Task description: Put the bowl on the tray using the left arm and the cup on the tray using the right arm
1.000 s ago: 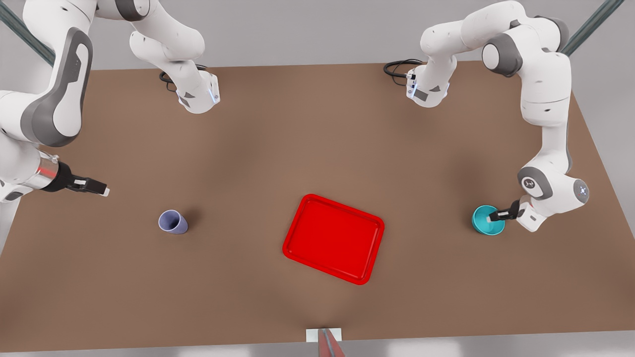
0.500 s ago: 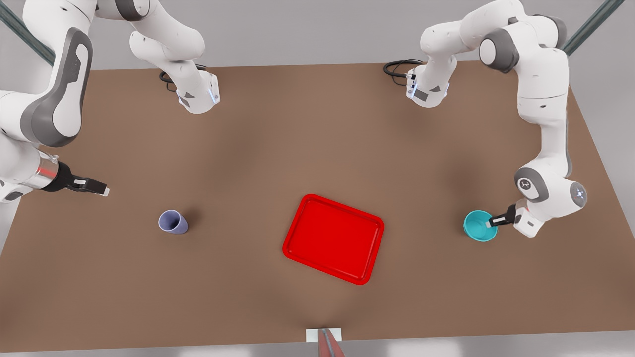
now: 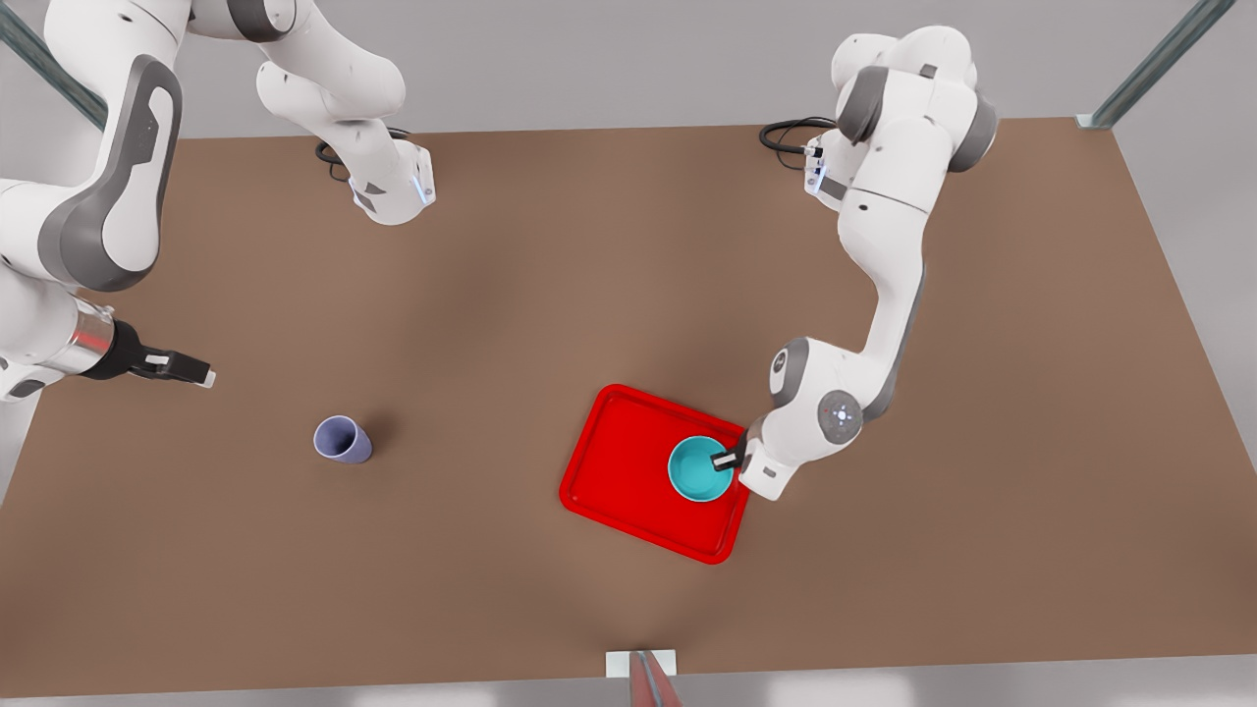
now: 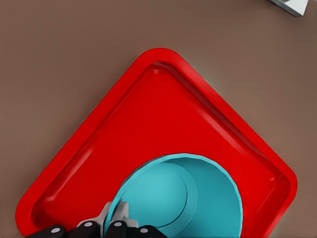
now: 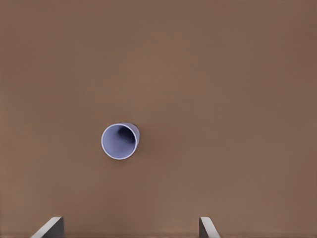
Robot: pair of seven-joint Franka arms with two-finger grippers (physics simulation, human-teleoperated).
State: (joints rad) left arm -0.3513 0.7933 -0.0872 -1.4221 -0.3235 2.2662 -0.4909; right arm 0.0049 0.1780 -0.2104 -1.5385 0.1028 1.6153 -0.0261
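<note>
The brown table (image 3: 550, 295) filled the scene under a plain grey backdrop, with a black cable (image 3: 786, 135) coiled at its far edge. On it, toward the near middle, lay the red tray (image 3: 628, 471). The left arm (image 3: 884, 285) reached in from the front view's right, and its left gripper (image 3: 728, 459) was clamped on the right-hand rim of the teal bowl (image 3: 699, 469), one finger inside the wall and one outside. The bowl sat over the tray's right half, inside the raised rim; whether it rested on the floor or hung just above it could not be told. The right arm (image 3: 88, 196) waited at the front view's left, its right gripper (image 3: 182, 371) high above the table with fingers (image 5: 49, 228) spread wide and holding nothing. The lavender cup (image 3: 342, 439) stood upright on the table, well apart from the tray.

The bowl's placement looked nearly done; the next move probably called for lowering if needed, releasing the rim and lifting clear. The cup remained untouched.
</note>
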